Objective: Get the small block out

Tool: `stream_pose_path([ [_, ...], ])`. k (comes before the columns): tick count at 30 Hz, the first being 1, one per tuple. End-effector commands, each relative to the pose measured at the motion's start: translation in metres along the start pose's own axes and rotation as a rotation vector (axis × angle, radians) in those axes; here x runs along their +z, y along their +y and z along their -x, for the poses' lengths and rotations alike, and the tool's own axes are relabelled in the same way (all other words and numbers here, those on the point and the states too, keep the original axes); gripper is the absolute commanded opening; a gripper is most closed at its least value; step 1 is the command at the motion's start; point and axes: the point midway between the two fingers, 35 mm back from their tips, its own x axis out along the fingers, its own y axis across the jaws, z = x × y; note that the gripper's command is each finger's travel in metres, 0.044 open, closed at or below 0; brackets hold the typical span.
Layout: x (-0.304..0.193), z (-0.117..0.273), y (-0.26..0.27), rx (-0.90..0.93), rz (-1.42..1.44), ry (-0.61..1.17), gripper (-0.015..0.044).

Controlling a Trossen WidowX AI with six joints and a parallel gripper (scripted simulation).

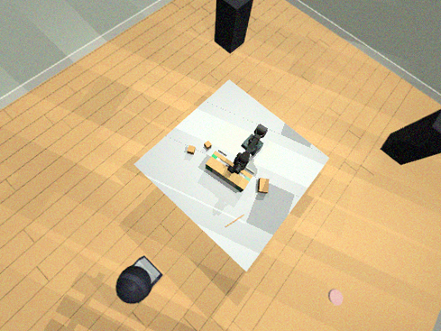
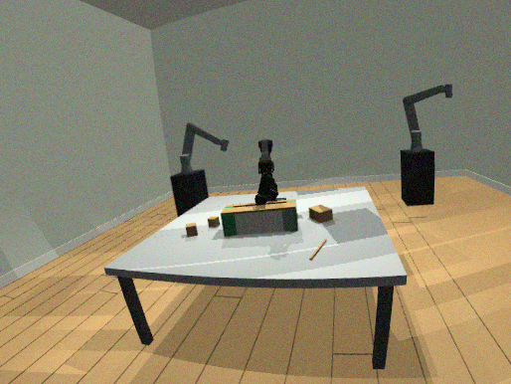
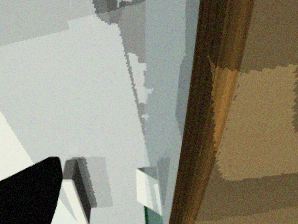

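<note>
Claw open | box just below | block indiscernible

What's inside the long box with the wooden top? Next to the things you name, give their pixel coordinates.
The long box (image 1: 223, 174) (image 2: 259, 222) shows a grey middle and dark green ends. No little block can be made out inside. The wooden top and dark arm (image 1: 241, 162) (image 2: 266, 184) hide the rest from above.

From where I stood, the black arm leaned over the long wooden-topped box on the pale bench. Two small wooden blocks lay near one end, a larger block beside the other.
</note>
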Motion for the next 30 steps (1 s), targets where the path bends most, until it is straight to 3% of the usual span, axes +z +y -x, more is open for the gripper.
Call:
stream_pose_path([
  [1, -0.010, -0.004, 0.001, 0.002, 0.002, 0.007, 0.0400],
  [30, -0.021, -0.008, 0.002, 0.002, 0.002, 0.008, 0.0400],
])
